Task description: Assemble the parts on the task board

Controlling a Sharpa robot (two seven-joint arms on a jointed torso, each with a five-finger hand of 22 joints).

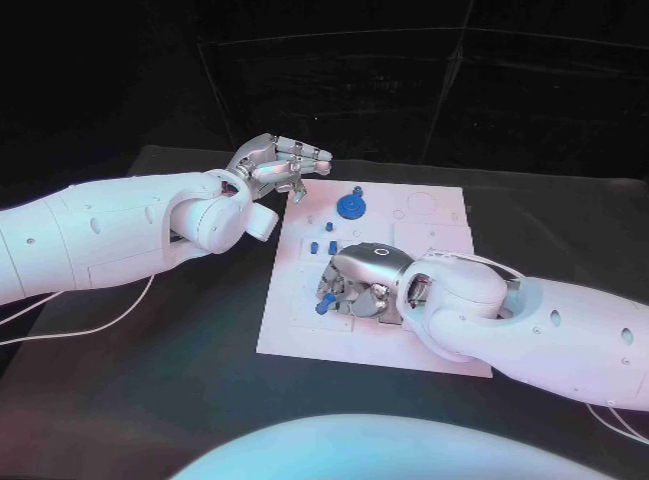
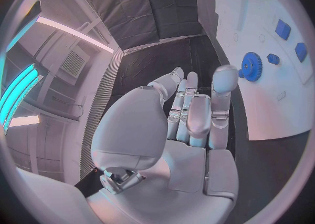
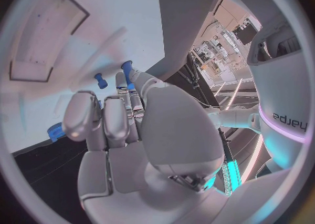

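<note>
Small blue plastic parts lie on the flat white task board, beyond the right hand, whose grip I cannot tell; left hand hovers loosely spread, holding nothing.

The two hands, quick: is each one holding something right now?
Left hand: open, holding nothing, beside the task board.
Right hand: over the board at a blue part; grip cannot be told.

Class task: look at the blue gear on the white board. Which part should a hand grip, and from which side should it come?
Grip the blue gear by its toothed rim, coming down from above. It appears to lie flat on the task board, so only its edge offers opposing faces. The left hand, empty and hovering beside the board's far corner, looks nearest.
</note>
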